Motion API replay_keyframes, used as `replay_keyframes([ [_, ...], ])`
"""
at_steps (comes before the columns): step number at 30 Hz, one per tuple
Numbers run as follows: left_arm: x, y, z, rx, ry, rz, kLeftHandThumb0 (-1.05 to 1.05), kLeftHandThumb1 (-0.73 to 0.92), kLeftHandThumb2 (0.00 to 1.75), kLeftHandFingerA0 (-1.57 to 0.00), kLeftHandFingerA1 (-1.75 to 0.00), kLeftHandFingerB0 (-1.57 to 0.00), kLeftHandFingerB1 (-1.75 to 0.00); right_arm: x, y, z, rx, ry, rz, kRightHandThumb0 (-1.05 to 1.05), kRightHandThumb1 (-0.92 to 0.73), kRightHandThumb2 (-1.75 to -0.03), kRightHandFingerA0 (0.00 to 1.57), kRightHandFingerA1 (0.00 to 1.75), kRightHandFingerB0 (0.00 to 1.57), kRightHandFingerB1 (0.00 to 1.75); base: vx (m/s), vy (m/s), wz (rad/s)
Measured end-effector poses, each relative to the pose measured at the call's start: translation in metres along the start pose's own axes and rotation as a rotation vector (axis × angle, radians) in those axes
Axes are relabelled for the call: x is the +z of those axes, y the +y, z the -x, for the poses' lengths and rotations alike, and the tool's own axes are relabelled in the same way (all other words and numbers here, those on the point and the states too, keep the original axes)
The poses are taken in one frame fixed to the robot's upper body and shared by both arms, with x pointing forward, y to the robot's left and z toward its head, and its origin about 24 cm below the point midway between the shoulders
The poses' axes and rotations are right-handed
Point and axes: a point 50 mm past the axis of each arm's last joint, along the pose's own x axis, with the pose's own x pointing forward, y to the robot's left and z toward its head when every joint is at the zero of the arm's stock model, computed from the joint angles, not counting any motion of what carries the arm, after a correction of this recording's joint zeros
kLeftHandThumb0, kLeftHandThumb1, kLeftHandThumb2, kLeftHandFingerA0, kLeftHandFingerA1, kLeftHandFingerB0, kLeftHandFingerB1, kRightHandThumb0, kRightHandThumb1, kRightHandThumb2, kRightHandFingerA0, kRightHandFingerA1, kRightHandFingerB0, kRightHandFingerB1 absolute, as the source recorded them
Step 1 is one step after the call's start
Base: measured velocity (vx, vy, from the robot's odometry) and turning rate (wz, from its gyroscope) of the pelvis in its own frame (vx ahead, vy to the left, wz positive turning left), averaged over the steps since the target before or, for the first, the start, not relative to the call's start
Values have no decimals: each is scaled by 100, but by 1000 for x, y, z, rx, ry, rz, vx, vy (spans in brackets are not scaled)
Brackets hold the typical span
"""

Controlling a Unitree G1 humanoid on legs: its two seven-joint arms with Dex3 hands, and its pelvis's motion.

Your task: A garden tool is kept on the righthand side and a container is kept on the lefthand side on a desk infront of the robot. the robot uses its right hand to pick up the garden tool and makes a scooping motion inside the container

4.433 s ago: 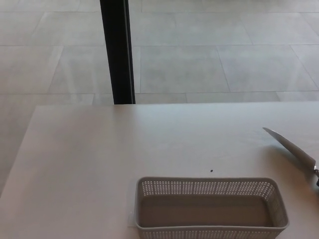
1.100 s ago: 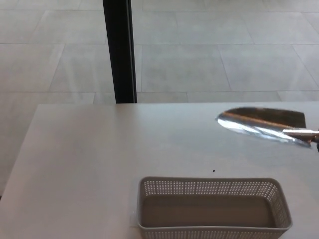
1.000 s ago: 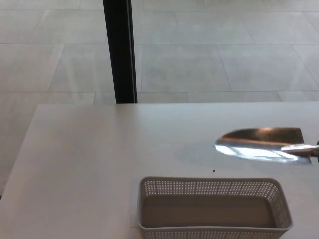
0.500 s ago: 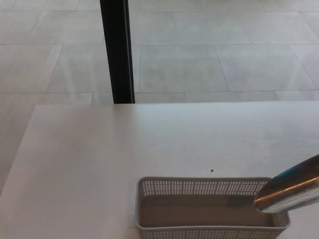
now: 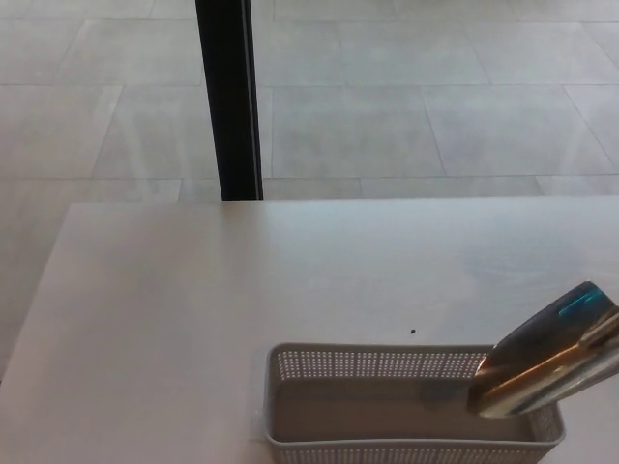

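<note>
A shiny metal trowel blade comes in from the right edge of the head view, tilted down to the left. Its tip hangs over the right end of the grey perforated basket, which sits on the pale desk at the bottom centre. The basket's inside looks bare. The trowel's handle runs out of the picture. Neither of my hands shows.
A black vertical post stands behind the desk's far edge, left of centre. Beyond it lies a pale tiled floor. A small dark speck marks the desk just behind the basket.
The trowel came down from above the desk at the right to the basket's right end. Over the last half second its tip has slid a little further left over the basket.
</note>
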Motion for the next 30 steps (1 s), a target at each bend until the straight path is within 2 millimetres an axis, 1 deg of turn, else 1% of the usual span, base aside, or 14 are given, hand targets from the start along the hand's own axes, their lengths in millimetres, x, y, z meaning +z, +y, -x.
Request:
replay_keyframes([
  [6, -1, 0, 0, -1, 4, 0, -15, -42, 130, -103, -114, -100, -109, 13, 2, -3, 59, -15, 19, -34, -53, -68, 94, 164, 97, 101, 0, 0, 0],
  [7, -1, 0, 0, -1, 4, 0, -15, -40, 129, -106, -112, -102, -108, 14, 3, -3, 73, -14, 24, -37, -42, -94, 119, 130, 96, 103, 0, 0, 0],
  [9, -2, 1, 0, -1, 6, -1, -18, -40, 132, -103, -112, -103, -108, 16, 5, -4, 100, -4, 35, -40, -45, -95, 119, 131, 94, 104, 0, 0, 0],
  [10, -2, 1, 0, -1, 7, -1, -16, -40, 131, -104, -111, -103, -107, 17, 7, -4, 114, 2, 41, -35, -58, -68, 94, 170, 92, 113, 0, 0, 0],
  [14, -3, 1, 1, -1, 9, -1, -13, -45, 134, -111, -112, -107, -109, 22, 12, -4, 164, 23, 49, -37, -54, -75, 90, 175, 78, 151, 0, 0, 0],
  [16, -3, 1, 1, -2, 11, -1, -13, -45, 134, -111, -112, -107, -109, 24, 15, -3, 189, 35, 58, -37, -54, -75, 90, 175, 78, 151, 0, 0, 0],
  [18, -4, 1, 1, -4, 12, -2, -15, -40, 129, -109, -110, -106, -107, 25, 17, -3, 217, 51, 67, -37, -57, -81, 112, 175, 72, 145, 0, 0, 0],
  [20, -4, 1, 1, -5, 13, -4, -18, -39, 128, -107, -109, -103, -107, 26, 20, -2, 245, 67, 74, -34, -60, -79, 90, 175, 75, 153, 0, 0, 0],
  [22, -4, 1, 1, -6, 14, -4, -16, -38, 127, -105, -110, -103, -107, 26, 22, -2, 272, 81, 83, -34, -59, -80, 110, 172, 71, 141, 0, 0, 0],
  [23, -4, 1, 1, -7, 14, -4, -18, -39, 128, -108, -110, -106, -106, 26, 22, -2, 282, 88, 85, -35, -59, -71, 90, 175, 76, 151, 0, 0, 0],
  [24, -4, 1, 1, -7, 14, -4, -21, -38, 127, -106, -110, -105, -106, 26, 23, -2, 291, 95, 86, -46, -40, -89, 120, 137, 96, 120, 0, 0, 0],
  [25, -4, 1, 1, -8, 13, -5, -16, -43, 130, -108, -112, -105, -108, 27, 24, -2, 306, 106, 88, -38, -57, -64, 91, 173, 84, 138, 0, 0, 0],
  [29, -4, 0, 1, -13, 14, -8, -26, -40, 126, -110, -109, -103, -107, 33, 27, -2, 346, 119, 97, -40, -64, -63, 89, 173, 83, 130, 0, 0, 0],
  [30, -5, 0, 1, -14, 14, -10, -27, -38, 125, -107, -109, -101, -107, 35, 26, -3, 351, 122, 99, -50, -50, -94, 118, 138, 87, 116, 0, 0, 0],
])
